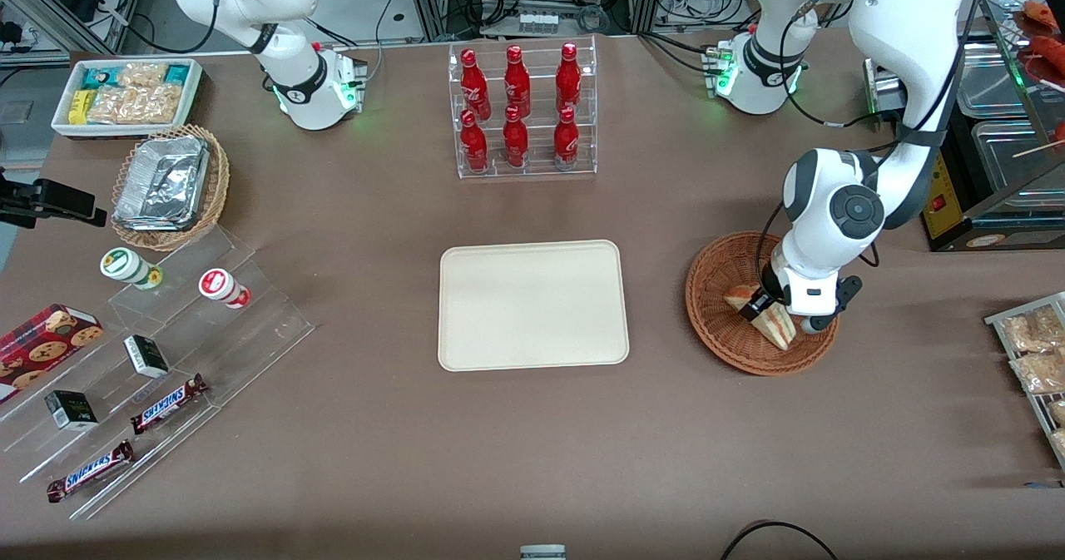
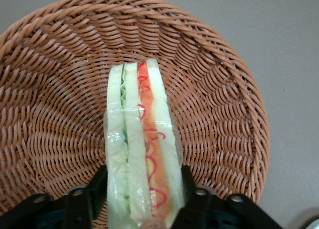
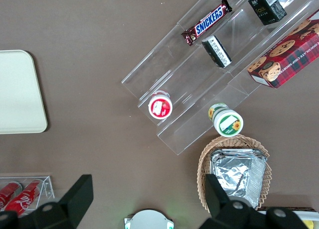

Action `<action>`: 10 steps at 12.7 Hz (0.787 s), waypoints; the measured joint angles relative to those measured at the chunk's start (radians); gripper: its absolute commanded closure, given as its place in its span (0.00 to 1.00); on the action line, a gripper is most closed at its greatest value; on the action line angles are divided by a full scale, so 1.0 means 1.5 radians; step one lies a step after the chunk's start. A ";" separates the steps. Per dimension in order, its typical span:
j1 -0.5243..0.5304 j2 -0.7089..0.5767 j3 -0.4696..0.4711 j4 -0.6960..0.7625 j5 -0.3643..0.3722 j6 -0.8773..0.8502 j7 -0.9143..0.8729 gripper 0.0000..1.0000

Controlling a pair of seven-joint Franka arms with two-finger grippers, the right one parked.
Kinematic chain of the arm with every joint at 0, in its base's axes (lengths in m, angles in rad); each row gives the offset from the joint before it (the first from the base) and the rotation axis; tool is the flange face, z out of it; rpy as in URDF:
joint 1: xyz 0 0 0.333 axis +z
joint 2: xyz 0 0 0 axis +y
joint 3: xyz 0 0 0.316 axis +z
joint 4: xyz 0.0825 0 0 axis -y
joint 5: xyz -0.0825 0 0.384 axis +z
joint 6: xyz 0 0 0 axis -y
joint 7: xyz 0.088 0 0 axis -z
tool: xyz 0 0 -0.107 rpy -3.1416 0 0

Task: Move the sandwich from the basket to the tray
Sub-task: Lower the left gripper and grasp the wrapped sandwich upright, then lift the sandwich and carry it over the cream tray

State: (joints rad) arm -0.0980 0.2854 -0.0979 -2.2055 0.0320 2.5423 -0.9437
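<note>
Sandwich point(image 2: 143, 149) tip beneath gripper point(image 2: 144, 201)

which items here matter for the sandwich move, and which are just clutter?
In play:
sandwich, pinched between the end effector fingers
basket, sandwich still in it
tray, bare

Clutter:
cola bottles in the clear rack
foil-lined basket
snack bin
Snickers bars
cookie box

Lighting: even, bright, overhead; soft short shadows lay under the tray point(image 1: 532, 305) and basket point(image 1: 714, 294). Glare: on the foil-lined basket point(image 1: 163, 184) and acrylic shelf point(image 1: 166, 352). Focus: front view sharp; wrist view softened at the gripper point(image 2: 144, 204), which hung low in the basket, clamped around the sandwich point(image 2: 142, 144).
</note>
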 measured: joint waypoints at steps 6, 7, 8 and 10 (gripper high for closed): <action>-0.048 -0.083 -0.004 0.173 0.041 -0.300 0.002 1.00; -0.078 -0.083 -0.005 0.219 0.040 -0.343 0.001 1.00; -0.109 -0.075 -0.007 0.254 0.039 -0.368 0.000 1.00; -0.181 -0.039 -0.012 0.300 0.039 -0.378 -0.009 1.00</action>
State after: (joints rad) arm -0.3698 0.2272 -0.1156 -1.7549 0.0903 1.9757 -0.9566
